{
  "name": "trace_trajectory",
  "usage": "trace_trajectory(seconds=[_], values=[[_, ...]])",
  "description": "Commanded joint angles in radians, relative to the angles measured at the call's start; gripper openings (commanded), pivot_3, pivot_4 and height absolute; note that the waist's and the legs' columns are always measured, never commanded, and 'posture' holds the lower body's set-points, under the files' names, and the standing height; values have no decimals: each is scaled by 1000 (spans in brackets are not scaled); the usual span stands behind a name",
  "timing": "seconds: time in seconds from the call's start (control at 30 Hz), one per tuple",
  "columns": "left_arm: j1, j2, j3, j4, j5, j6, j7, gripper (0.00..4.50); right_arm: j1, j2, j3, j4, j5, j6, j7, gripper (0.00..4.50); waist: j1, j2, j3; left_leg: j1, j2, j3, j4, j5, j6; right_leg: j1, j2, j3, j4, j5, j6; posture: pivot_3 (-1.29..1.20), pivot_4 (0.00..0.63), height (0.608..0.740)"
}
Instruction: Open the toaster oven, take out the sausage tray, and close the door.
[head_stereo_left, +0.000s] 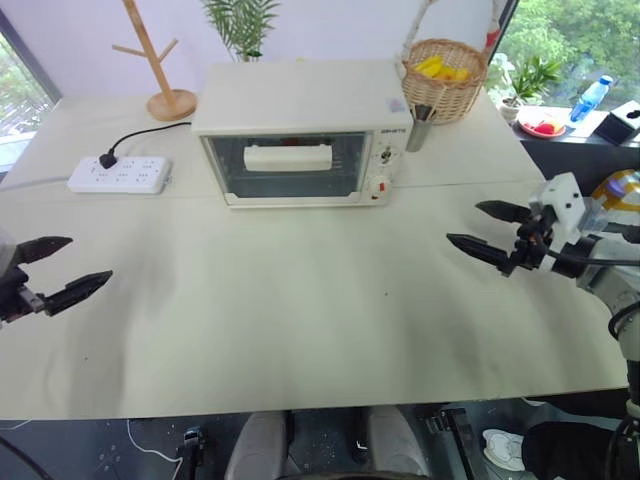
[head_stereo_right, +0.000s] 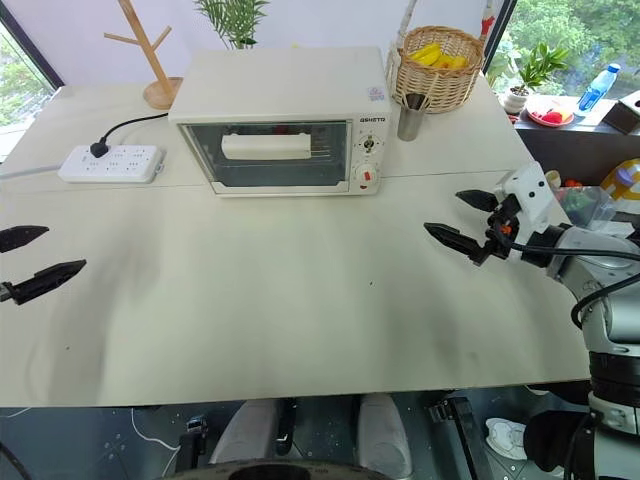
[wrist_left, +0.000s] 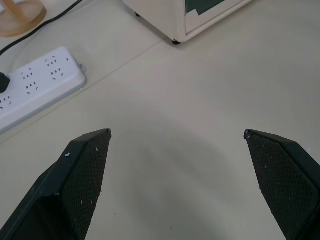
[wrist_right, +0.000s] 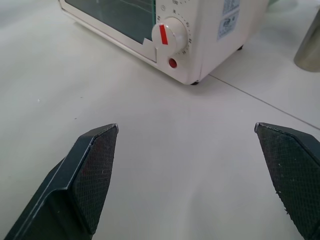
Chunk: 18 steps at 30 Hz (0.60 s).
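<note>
step: step 1 of 3, opening not begun; door (head_stereo_left: 290, 166) was shut, nothing touched
toaster oven (head_stereo_left: 300, 100): stood at the back middle of the bench (head_stereo_left: 300, 310), glass front facing the robot, knob panel (head_stereo_left: 383, 165) on its right side
door handle (head_stereo_left: 288, 157): white bar across the upper part of the glass, free of both claws
sausage tray: not made out through the glass; judged to be inside
left claw (head_stereo_left: 58, 268): fingers spread wide, empty, above the bench near its left edge, well apart from the oven
right claw (head_stereo_left: 490, 229): fingers spread wide, empty, above the bench at right, pointing toward the oven, well apart from it
nearby: white power strip (head_stereo_left: 119, 173) left of oven; wicker basket (head_stereo_left: 443, 75) and metal cup (head_stereo_left: 418, 128) at its right rear; wooden stand (head_stereo_left: 160, 60) behind the strip
next move: 1 claw would need to reach to the handle, close on the bar, and pull the door out and down; right claw looked better lined up
risk: oven might slide on the bench when pulled
</note>
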Motion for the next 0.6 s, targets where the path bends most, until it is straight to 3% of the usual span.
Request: trace_trajectory(seconds=[0.03, 0.37, 0.6], values=[[-7, 1, 13, -9, 1, -28, -2, 4474, -2, 3, -26, -39, 22, -4, -7, 4500, 0, 0, 0, 0, 0, 0, 0, 0, 0, 0, 0, 0, 0, 0, 0, 0, 150, 740], [-19, -7, 15, -8, -15, 22, 35, 4474, -8, 5, -22, -42, 35, 26, -12, 4500, -1, 0, 0, 0, 0, 1, 0, 0, 0, 0, 0, 0, 1, 2, 3, 0, 150, 740], [-113, 13, 14, -94, -146, 145, 46, 4474, -75, 4, 10, -54, 58, 58, -2, 4500, -1, 0, 0, 0, 0, 1, 2, 0, 0, 0, 1, 0, 2, 2, 3, 0, 150, 740]])
